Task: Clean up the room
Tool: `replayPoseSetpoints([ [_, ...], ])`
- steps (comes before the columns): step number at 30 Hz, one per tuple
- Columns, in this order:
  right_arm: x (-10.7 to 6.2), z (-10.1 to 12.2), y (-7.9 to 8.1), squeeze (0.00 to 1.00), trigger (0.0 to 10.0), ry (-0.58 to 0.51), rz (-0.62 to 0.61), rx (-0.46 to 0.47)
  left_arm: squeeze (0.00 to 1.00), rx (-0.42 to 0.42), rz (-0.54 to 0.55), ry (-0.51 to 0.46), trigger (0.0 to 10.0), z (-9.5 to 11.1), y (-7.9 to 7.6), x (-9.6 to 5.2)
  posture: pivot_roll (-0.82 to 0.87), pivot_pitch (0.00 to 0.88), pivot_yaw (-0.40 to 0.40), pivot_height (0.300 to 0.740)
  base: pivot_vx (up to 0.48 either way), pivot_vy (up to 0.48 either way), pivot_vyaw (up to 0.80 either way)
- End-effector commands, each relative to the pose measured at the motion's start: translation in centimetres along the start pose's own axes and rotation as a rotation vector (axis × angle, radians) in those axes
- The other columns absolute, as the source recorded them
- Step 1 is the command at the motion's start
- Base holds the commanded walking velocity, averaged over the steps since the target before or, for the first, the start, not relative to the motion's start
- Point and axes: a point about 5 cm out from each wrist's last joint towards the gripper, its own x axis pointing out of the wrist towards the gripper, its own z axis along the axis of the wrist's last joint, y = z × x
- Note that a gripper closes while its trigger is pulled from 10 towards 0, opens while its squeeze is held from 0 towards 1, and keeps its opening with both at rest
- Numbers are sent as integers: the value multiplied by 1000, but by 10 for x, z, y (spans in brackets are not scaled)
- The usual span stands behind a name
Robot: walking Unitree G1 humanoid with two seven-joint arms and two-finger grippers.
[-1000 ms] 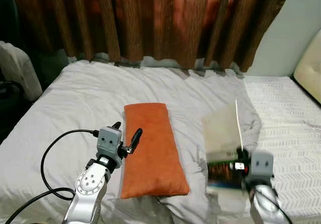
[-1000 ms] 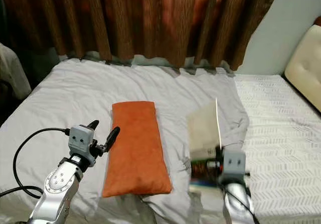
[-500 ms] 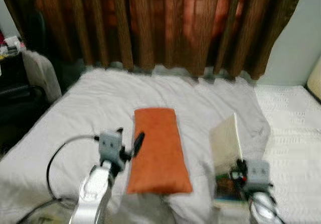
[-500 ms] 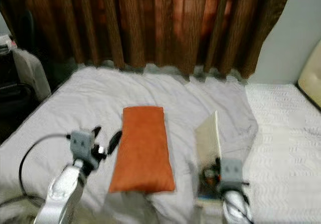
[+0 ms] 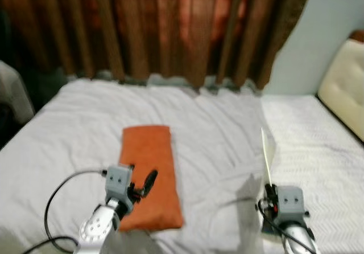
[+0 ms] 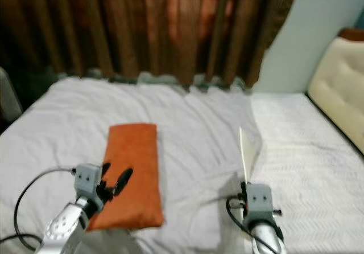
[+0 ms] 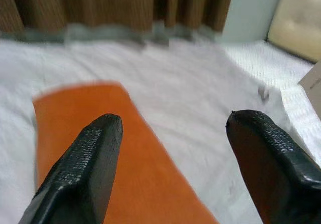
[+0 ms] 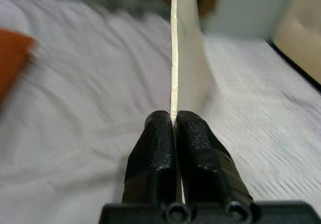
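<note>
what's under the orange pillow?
The orange pillow lies flat on the white bedsheet, and sheet shows all round it. Whatever sits directly beneath is covered. The left gripper hovers open above its near end.

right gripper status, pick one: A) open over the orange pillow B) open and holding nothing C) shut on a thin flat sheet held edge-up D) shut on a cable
C. In the right wrist view the right gripper has its two black fingers pressed together on the lower edge of the thin pale sheet, which stands upright above the white bed.
</note>
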Motion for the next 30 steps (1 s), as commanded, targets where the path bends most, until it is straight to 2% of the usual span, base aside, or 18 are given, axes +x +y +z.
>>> replayPoseSetpoints([
  [1, -1, 5, -11, 0, 0, -18, -18, -49, 0, -3, -79, -13, 10000, 2, -19, 8, -12, 0, -58, 740, 337, -337, 0],
  [5, 5, 9, -10, 0, 0, -38, -3, -40, 0, 8, -80, -15, 10000, 4, -24, 18, -21, 0, -56, 740, 253, -253, -800],
  [8, 10, 12, -7, 0, 0, -35, 6, -28, 0, 64, -65, -27, 10000, 10, -26, 24, -26, 0, -55, 740, 0, 0, 0],
  [9, 14, 14, -5, 0, 0, -32, 10, -14, 0, 64, -62, -60, 10000, 15, -26, 24, -28, 0, -54, 740, 0, -472, 0],
  [12, 19, 20, -2, 0, 0, -45, 17, -3, 0, 36, -64, -71, 10000, 17, -28, 26, -25, 0, -52, 740, 84, -431, 0],
  [30, 24, 20, 1, 0, 0, -36, 57, 7, 0, 32, -48, -71, 10000, 15, -28, 25, -17, 0, -65, 740, 270, -394, 0],
])
